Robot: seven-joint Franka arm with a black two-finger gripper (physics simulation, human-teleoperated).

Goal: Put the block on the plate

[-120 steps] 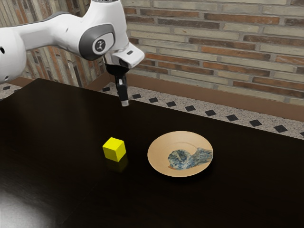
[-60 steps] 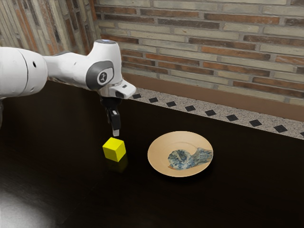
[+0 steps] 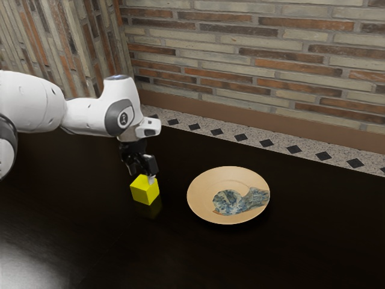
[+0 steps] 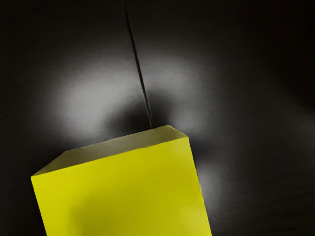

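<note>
Yellow block (image 3: 143, 192), sitting flat, near tan round plate (image 3: 200, 194), blue-patterned, face up

This looks like a room, maybe in a home or a shop; I can't tell which. Past the far edge of the dark, shiny table (image 3: 301, 229) come a speckled floor (image 3: 254, 141) with black diamonds (image 3: 266, 143), a brown strip (image 3: 271, 122) and brick walls (image 3: 271, 60).

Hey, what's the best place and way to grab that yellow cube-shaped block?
I'd come straight down and pinch two opposite side faces of the yellow block, around mid-height. It sits flat on the black table, top level and sides upright, so that grip should hold.
</note>
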